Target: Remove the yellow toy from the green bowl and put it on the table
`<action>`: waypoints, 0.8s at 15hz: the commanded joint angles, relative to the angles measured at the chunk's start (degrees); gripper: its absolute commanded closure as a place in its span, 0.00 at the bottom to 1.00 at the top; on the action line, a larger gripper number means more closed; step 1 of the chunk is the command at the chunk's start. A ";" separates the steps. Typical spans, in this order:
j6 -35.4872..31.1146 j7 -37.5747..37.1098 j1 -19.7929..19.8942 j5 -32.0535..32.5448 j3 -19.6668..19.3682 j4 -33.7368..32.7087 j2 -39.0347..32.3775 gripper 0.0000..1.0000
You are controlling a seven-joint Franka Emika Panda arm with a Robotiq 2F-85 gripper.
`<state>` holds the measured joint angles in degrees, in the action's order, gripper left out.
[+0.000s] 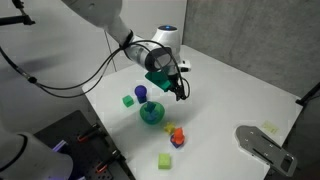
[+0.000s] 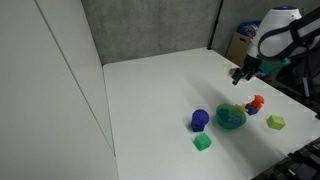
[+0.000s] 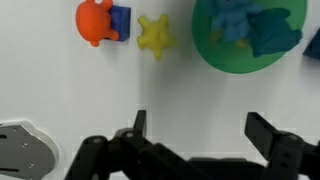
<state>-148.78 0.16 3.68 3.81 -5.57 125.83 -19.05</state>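
Your hand (image 3: 200, 128) is spread wide and holds nothing. In the wrist view its fingers (image 3: 140, 125) stand well apart over bare bench (image 3: 60, 90). The yellow toy (image 3: 154, 35) lies flat on the bench, just beside the blue base of the orange-red toy (image 3: 96, 22), with a clear gap to the rim of the green bowl (image 3: 245, 55). That reads to me as the put-down made: the yellow toy is outside the bowl on open surface, and your hand is clear of it, so nothing gets nudged. I judge that only the retreat is left.

The wrist view shows the yellow toy most plainly, but all three views show the blue-teal pieces (image 3: 240, 25) lying inside the bowl. In both exterior views the yellow toy is small but can be picked out. What those views add is your hand (image 1: 180, 90) raised above the bench beside the bowl (image 1: 152, 113). They also show the neighbours the wrist view misses: the purple ball (image 2: 199, 119), the green cube (image 2: 202, 142) and the yellow-green block (image 2: 275, 122).
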 commanded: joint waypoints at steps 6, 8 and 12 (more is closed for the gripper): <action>21.01 4.02 -0.15 -6.71 3.93 -0.51 13.91 0.00; 26.62 2.91 -0.64 -5.54 3.83 -0.86 17.52 0.00; 36.26 2.02 -1.31 -4.61 3.95 -1.60 24.64 0.00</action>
<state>-118.71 3.18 2.84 -1.86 -1.65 124.98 0.83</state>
